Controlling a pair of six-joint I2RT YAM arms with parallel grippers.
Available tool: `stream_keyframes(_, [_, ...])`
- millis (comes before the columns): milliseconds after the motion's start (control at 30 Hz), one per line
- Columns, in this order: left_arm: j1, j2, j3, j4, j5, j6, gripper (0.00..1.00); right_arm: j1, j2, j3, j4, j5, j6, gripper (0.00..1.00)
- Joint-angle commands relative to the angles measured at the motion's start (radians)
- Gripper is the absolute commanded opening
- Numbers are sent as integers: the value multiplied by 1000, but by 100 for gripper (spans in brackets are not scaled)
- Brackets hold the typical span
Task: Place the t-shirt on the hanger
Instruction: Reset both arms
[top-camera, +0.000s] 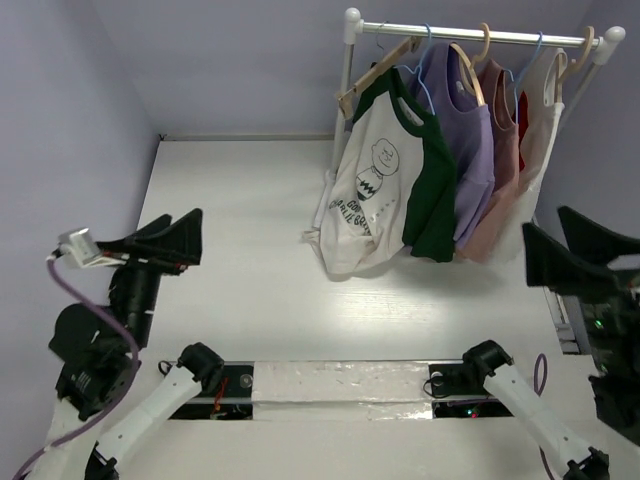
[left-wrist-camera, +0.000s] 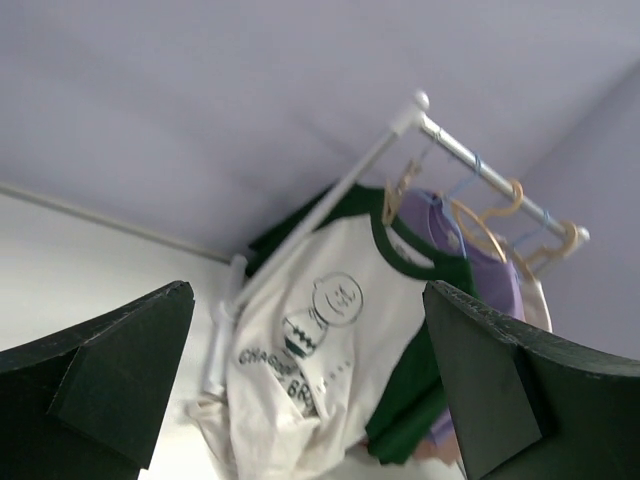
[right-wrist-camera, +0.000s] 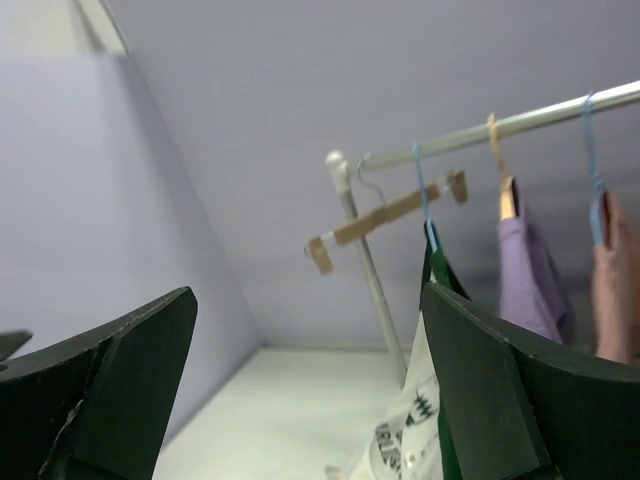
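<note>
The t-shirt (top-camera: 385, 180) hangs on the blue hanger (right-wrist-camera: 423, 200), hooked over the rail (top-camera: 470, 35) at about 1 o'clock from the table's middle. Its long axis runs collar to hem: collar up at the rail, hem down toward 7 o'clock, where it seems to bunch on the table (top-camera: 250, 250). The printed chest faces the arms.

A purple shirt (top-camera: 470, 150) hangs just beside it at 3 o'clock, and a bare wooden hanger (top-camera: 375, 75) at 11.

The left gripper (top-camera: 175, 225), at 8 o'clock, and the right gripper (top-camera: 545, 225), at 4 o'clock, both stand wide and hold nothing, well apart from the cloth.

The hanging looks done. Any retreat should go low and away, never brushing hem or sleeve.
</note>
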Motion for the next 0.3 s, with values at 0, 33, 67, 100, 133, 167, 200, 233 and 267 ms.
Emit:
stream_keyframes(0, [4, -59, 35, -48, -102, 89, 99, -4, -92, -30, 23, 66, 22, 100])
stream_keyframes(33, [4, -68, 36, -51, -94, 95, 99, -4, -107, -41, 15, 124, 22, 100])
stream_keyframes(67, [4, -68, 36, -63, -91, 97, 99, -4, -117, -60, 8, 146, 14, 100])
stream_keyframes(100, [4, -68, 36, -70, -88, 95, 99, -4, -126, -70, 1, 162, 10, 100])
stream_keyframes(133, [4, -70, 33, -77, -85, 91, 96, -4, -132, -77, -12, 180, 7, 100])
stream_keyframes(167, [4, -71, 18, -78, -85, 81, 96, -4, -134, -87, -17, 182, 5, 100])
stream_keyframes(200, [4, -76, 12, -78, -84, 74, 96, -4, -129, -87, -22, 180, 2, 100])
stream_keyframes(233, [4, -77, 7, -80, -88, 69, 97, -4, -124, -87, -23, 171, 1, 100])
stream_keyframes(267, [4, -76, 6, -80, -90, 68, 99, -4, -111, -85, -26, 170, -2, 100])
